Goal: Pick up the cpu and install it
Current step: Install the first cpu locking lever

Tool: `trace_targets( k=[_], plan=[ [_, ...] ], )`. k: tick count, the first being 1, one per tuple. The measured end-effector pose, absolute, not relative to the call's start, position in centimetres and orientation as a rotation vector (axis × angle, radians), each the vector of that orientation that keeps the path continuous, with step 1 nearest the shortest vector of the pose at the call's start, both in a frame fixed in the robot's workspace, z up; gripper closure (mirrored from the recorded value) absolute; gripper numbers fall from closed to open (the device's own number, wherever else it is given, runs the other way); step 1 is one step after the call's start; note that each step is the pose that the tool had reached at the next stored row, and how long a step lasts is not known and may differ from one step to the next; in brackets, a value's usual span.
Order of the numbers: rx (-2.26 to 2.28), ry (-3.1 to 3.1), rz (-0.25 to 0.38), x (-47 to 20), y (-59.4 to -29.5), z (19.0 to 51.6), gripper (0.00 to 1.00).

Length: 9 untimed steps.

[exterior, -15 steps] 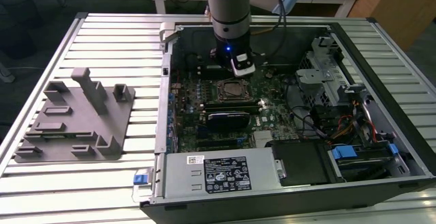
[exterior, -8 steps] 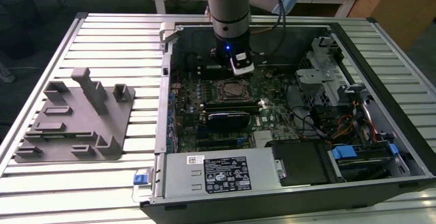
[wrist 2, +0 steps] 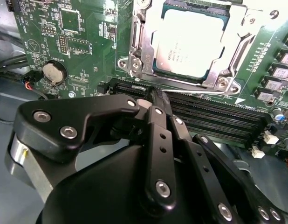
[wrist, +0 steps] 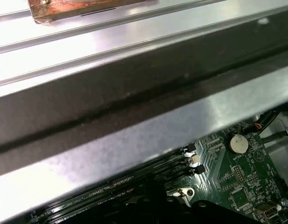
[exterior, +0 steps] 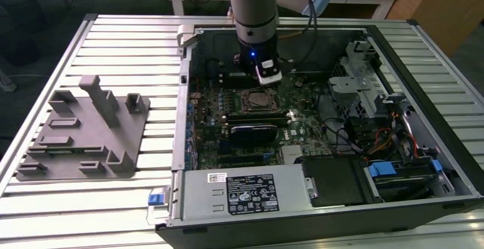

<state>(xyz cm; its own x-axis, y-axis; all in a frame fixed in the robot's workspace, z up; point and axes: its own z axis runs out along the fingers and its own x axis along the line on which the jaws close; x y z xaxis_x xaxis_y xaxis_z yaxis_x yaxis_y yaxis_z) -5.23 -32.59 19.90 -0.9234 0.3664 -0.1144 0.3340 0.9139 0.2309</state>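
You've got the cpu (wrist 2: pixel 190 43) seated in the socket (wrist 2: pixel 139 46) on the motherboard (wrist 2: pixel 78 42). Your gripper (wrist 2: pixel 155 100) hangs just beside it, fingers seemingly pinched together, holding nothing.

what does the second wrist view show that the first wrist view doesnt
Second wrist view: the cpu seated in the socket frame, and the claw shut and empty beside it over the memory slots. First wrist view: the case's metal wall and the slatted table beyond it. Both wrist views: the green motherboard with its round coin battery.
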Motion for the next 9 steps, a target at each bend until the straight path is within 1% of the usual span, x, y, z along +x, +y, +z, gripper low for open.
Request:
trace_targets(
  k=[9],
  plan=[
    [0.537, 2.920, 0.311, -5.23, -32.98, 19.53, 0.89]
  ],
)
